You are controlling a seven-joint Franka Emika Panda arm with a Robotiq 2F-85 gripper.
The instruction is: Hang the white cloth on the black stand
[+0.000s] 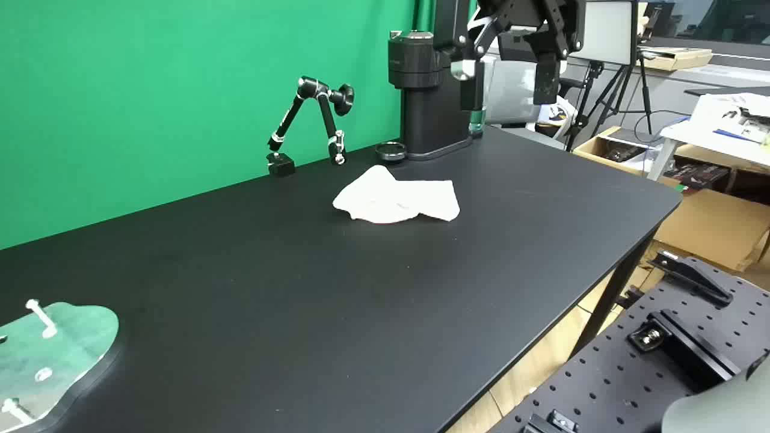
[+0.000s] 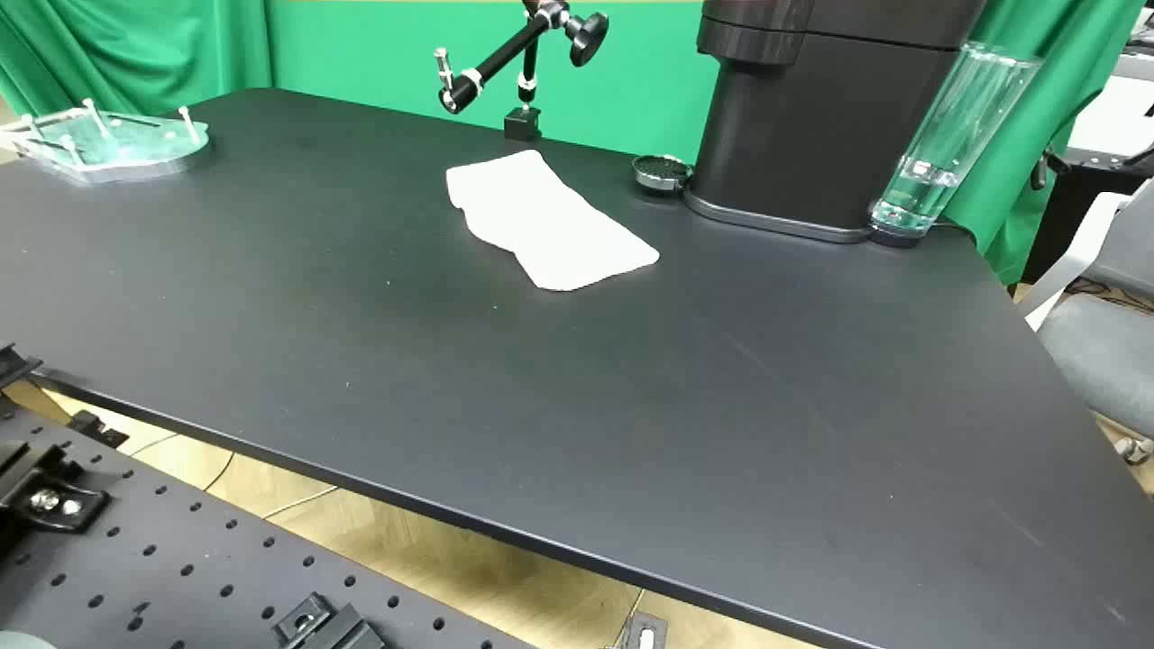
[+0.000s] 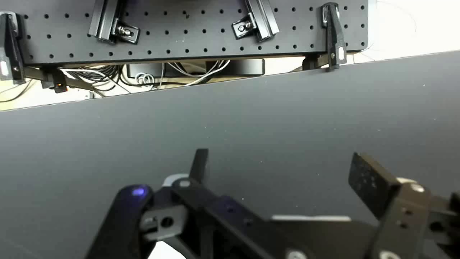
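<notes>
The white cloth point(image 1: 400, 197) lies crumpled and flat on the black table in both exterior views point(image 2: 554, 225). A small white patch point(image 3: 166, 251) at the bottom of the wrist view may be part of it. The black stand point(image 1: 311, 88) is a jointed arm on a small block at the back of the table, by the green backdrop; it also shows in an exterior view point(image 2: 505, 59). My gripper point(image 1: 509, 96) is open and empty, high above the table, near the black machine in the picture. Its fingers are wide apart in the wrist view point(image 3: 280, 158).
A black machine point(image 2: 838, 135) with a clear tank point(image 2: 956, 135) stands at the back, right of the cloth. A small round dish point(image 2: 663, 173) sits beside it. A clear pegged plate point(image 1: 78, 334) lies at the far end. A perforated plate point(image 3: 187, 39) lies beyond the table edge.
</notes>
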